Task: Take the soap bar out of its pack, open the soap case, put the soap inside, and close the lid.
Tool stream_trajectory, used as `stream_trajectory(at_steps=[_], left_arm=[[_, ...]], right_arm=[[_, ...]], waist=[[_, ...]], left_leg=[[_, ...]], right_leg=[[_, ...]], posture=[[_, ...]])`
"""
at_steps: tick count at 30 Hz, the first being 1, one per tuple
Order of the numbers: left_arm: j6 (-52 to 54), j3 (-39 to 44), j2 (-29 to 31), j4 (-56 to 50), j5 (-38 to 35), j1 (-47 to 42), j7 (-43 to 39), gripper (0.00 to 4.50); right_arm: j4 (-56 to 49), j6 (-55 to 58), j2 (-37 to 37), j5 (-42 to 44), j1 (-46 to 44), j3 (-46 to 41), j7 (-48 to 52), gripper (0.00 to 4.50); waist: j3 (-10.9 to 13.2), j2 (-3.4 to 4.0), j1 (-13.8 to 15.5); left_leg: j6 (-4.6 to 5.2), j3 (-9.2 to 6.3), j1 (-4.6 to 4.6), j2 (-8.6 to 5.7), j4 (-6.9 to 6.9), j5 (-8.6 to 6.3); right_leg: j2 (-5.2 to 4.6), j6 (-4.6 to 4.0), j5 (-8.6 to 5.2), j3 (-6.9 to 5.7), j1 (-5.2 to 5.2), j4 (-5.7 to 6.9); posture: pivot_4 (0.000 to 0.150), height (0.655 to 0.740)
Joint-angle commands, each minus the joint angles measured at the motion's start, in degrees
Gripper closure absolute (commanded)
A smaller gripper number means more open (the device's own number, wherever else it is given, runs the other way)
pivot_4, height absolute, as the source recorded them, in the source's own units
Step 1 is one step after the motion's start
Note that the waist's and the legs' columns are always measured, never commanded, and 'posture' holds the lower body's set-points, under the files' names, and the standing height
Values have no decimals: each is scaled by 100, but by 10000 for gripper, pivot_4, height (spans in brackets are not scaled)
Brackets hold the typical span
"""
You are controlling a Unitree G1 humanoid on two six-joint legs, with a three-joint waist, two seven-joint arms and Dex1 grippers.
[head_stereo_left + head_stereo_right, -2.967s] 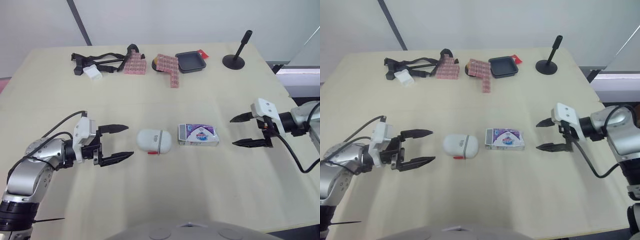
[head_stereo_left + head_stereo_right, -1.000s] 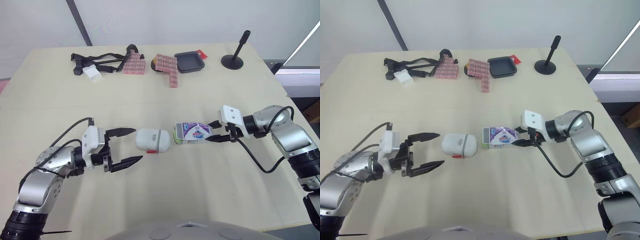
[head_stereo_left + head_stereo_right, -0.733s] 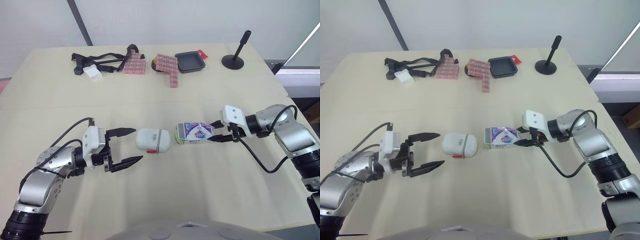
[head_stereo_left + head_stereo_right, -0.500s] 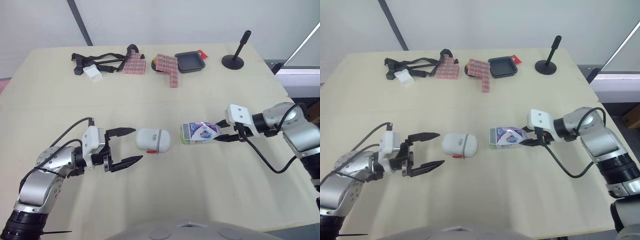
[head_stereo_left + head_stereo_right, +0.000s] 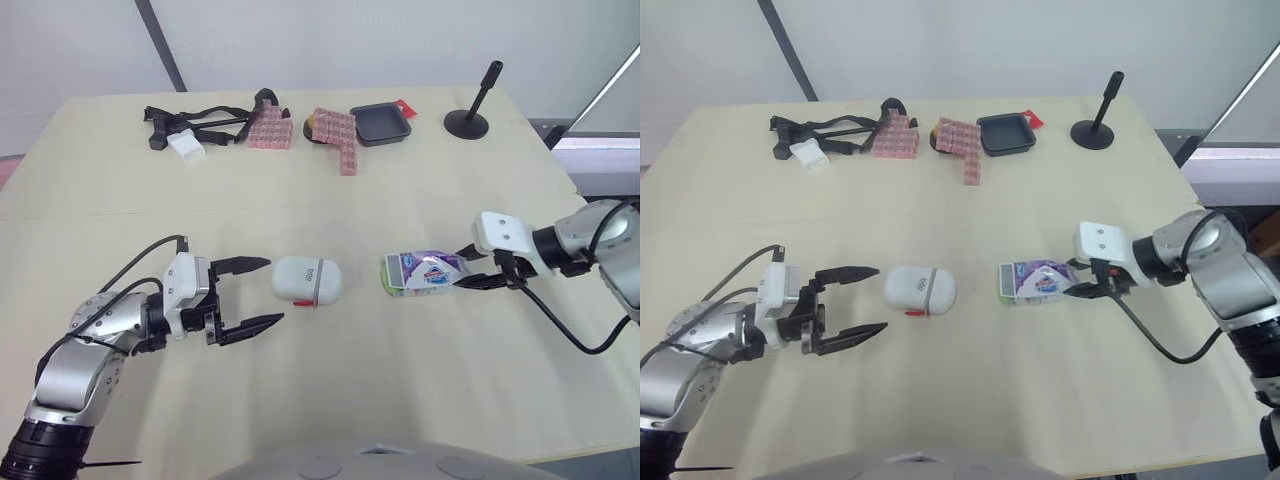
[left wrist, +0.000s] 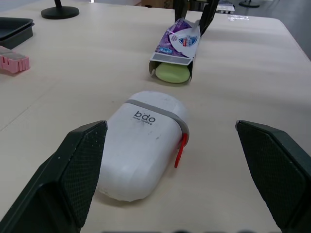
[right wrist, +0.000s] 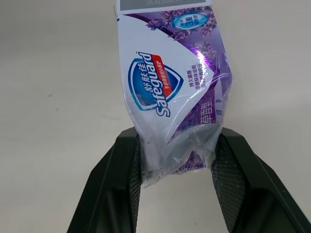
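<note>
The right gripper (image 5: pixel 466 268) is clamped on the sealed, crumpled tail of the soap pack (image 5: pixel 424 270), holding the wrapper bunched between both fingers. This grip probably leaves the open mouth free, so the bar can slide or be shaken out. That mouth points toward the soap case (image 5: pixel 307 280), and the pale green soap bar (image 6: pixel 172 73) peeks from it, not yet out of its pack. The pack's tail looks raised while its mouth seems to rest on the table (image 5: pixel 330 400), though contact there is hard to confirm. The white case lies shut just beside the pack, its grey band and red latch (image 6: pixel 180 150) turned toward the pack. The left gripper hangs near the case with its fingers spread wide on either side of it, touching nothing, likely placed to steady or open the case. How much of the bar sits inside the wrapper is hidden, as is the case's hinge side, and the right gripper's fingers cover the pack's end.
</note>
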Motion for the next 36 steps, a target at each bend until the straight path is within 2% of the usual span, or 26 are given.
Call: stream_trajectory(at_steps=[1,26,36], left_arm=[[-131,52,61,-48,24,-35,-69,0],[-323,-98,-37,155,168,-181,-266,0],[-337,-122,-58,247,175,-279,-223,0]], right_arm=[[-130,-107,-221,55,-40,-242,108,24661],[-107,-129,-826,300,1,-707,354,24661],[332,-204,-1450,610,971,-1803,625,24661]], waist=[[0,0,2],[-2,2,19],[-3,4,47]], left_leg=[[0,0,0,0,0,0],[6,0,-4,4,0,2],[10,0,-7,6,2,2]], right_leg=[[0,0,0,0,0,0],[-2,-11,-5,-6,-7,6],[-6,-17,-8,-11,-8,-3]], posture=[[1500,7400],[1500,7400],[1500,7400]])
